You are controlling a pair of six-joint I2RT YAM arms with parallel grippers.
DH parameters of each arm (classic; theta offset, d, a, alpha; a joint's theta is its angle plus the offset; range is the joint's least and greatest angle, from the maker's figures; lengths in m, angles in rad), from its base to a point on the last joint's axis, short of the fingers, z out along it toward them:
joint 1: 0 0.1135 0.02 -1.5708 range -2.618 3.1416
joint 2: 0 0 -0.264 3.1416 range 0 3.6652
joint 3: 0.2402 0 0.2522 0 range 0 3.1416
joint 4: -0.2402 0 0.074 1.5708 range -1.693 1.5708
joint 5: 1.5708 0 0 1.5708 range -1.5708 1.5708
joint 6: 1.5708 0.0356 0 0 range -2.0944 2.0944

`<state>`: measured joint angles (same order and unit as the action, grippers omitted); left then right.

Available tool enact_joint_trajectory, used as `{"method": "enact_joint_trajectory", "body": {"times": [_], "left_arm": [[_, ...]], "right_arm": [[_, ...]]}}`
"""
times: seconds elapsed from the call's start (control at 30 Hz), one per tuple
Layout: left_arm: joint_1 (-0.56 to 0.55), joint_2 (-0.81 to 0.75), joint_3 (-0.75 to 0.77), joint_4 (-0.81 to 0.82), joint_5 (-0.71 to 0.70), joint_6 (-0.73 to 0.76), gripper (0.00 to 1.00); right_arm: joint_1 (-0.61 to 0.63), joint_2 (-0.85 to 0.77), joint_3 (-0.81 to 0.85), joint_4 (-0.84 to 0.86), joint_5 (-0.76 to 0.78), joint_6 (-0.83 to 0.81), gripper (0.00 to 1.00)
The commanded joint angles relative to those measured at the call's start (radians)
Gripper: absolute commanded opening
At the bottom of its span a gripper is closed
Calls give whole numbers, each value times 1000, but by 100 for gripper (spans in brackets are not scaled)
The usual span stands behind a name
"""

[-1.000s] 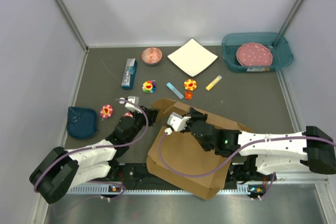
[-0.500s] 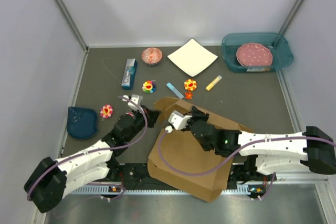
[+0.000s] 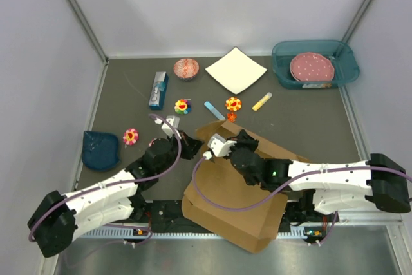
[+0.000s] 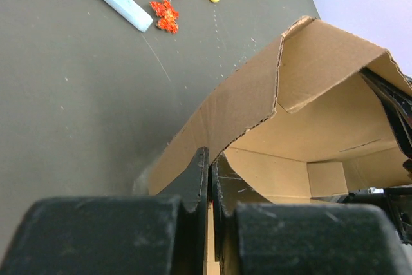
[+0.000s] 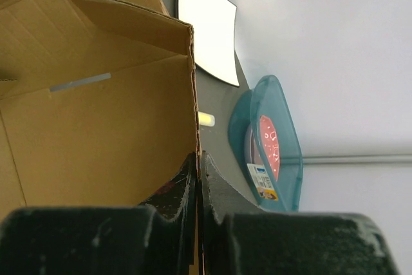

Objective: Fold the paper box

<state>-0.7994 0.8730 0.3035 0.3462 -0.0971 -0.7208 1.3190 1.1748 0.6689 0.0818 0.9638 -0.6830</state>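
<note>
Top external view: the box (image 3: pixel 235 201), brown cardboard partly raised into shape, is seen at the near middle of the table (image 3: pixel 322 120), with its near corner reaching past the table's front edge between the two arm bases. Its far-left end is met by both arms.

In the left wrist view, the left gripper (image 4: pixel 209 159) is shown pinched tight on the thin edge of a side wall, with a creased flap standing up beyond it. In the right wrist view, the right gripper (image 5: pixel 197 159) is likewise clamped on the top edge of an upright wall, the box's pale inside to its left.

Beyond the box, a blue stick (image 3: pixel 214 111), a yellow stick (image 3: pixel 261 102) and a flower toy (image 3: pixel 233 104) are laid on the table. A white sheet (image 3: pixel 235 70) is placed further back, and a pink plate (image 3: pixel 311 67) is held in a teal bin (image 3: pixel 281 72) at the far right corner.
</note>
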Motion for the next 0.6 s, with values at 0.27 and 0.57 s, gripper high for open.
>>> {"method": "enact_joint_trajectory", "body": {"times": [0.27,0.57], "left_arm": [[-89,-42,155,100,-130,51,0],[-84,6,267,73,-142,150,0]], "right_arm": [[17,13,-5,29,-4,57,0],[20,-1,-6,27,0,53,0]]}}
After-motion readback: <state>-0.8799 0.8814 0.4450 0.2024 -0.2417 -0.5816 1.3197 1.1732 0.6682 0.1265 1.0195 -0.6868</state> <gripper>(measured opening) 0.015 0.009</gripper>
